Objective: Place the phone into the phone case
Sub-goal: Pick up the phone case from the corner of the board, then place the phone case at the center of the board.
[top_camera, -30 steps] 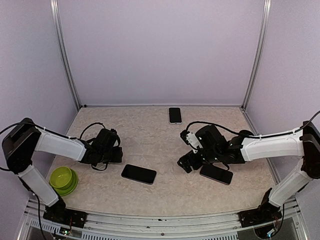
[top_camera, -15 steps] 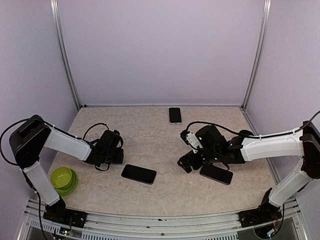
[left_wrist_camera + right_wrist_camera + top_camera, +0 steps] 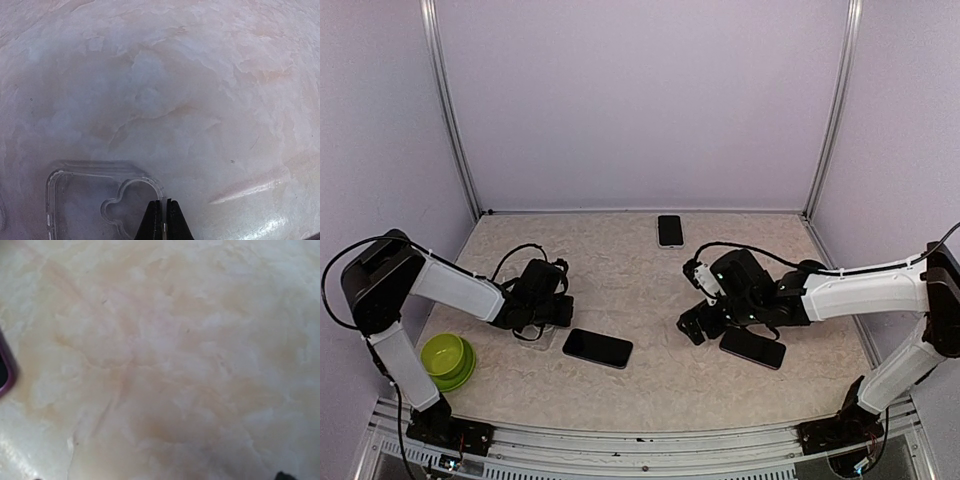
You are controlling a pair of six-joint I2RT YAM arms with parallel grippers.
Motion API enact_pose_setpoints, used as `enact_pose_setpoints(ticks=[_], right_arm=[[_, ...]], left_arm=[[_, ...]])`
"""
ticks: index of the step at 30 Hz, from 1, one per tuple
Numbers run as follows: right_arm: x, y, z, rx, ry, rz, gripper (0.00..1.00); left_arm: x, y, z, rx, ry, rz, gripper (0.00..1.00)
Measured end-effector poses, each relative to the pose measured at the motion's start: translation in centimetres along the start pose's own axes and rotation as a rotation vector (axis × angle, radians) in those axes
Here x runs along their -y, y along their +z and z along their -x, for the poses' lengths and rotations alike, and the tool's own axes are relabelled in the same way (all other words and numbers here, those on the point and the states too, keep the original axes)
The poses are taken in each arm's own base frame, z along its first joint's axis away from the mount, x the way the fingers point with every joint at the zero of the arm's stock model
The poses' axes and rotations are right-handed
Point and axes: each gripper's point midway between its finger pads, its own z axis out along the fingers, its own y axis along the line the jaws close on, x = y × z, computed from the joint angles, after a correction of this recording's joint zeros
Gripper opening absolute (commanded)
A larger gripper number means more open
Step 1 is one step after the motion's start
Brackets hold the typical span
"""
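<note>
Left gripper point(image 3: 162, 205) shut, seemingly on clear phone case point(image 3: 85, 210) rim, right gripper point(image 3: 693, 327) wide open, phone point(image 3: 752, 348) just beside

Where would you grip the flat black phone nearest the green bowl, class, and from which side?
Take the flat black phone across its long edges at mid-length, descending from above. It lies flat on the marbled table, so only its thin sides offer purchase, and the narrow width likely fits open jaws.

Left hand point(image 3: 163, 227) pinched shut, right hand point(image 3: 693, 326) spread wide, both arms reaching low.
</note>
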Motion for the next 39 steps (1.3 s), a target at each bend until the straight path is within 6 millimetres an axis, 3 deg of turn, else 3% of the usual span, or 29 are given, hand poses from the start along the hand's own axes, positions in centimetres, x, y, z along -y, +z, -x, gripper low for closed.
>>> enact_pose_setpoints(ticks=[5, 9, 13, 17, 23, 30, 32, 36, 39], right_arm=[[0.7, -0.5, 1.2, 0.011, 0.036, -0.047, 1.0], [1.8, -1.3, 1.7, 0.022, 0.092, -0.091, 1.0], [4.1, -2.8, 2.2, 0.04, 0.189, -0.147, 1.0], [7.4, -5.9, 3.5, 0.118, 0.316, -0.213, 0.99], [10.6, -10.9, 4.4, 0.258, 0.451, -0.269, 0.99], [11.0, -11.3, 3.1, 0.246, 0.487, -0.282, 0.98], [11.0, -11.1, 2.7, 0.237, 0.492, -0.284, 0.98], [11.0, -10.8, 2.2, 0.225, 0.495, -0.287, 0.99], [11.0, -10.8, 2.1, 0.224, 0.497, -0.287, 0.98]], left_arm=[[2.5, -0.3, 1.3, 0.037, 0.08, -0.082, 0.0], [6.3, -1.3, 4.6, 0.119, 0.171, -0.182, 0.0], [11.4, -2.4, 8.5, 0.218, 0.298, -0.285, 0.0], [16.8, -2.2, 9.8, 0.255, 0.422, -0.387, 0.0], [23.3, -0.7, 6.9, 0.218, 0.618, -0.51, 0.02], [28.6, 0.3, 2.6, 0.183, 0.81, -0.608, 0.11], [29.4, 0.4, 2.0, 0.182, 0.849, -0.614, 0.21], [30.1, 0.5, 1.3, 0.185, 0.895, -0.602, 0.59], [29.8, 0.7, 1.3, 0.189, 0.89, -0.587, 0.7]])
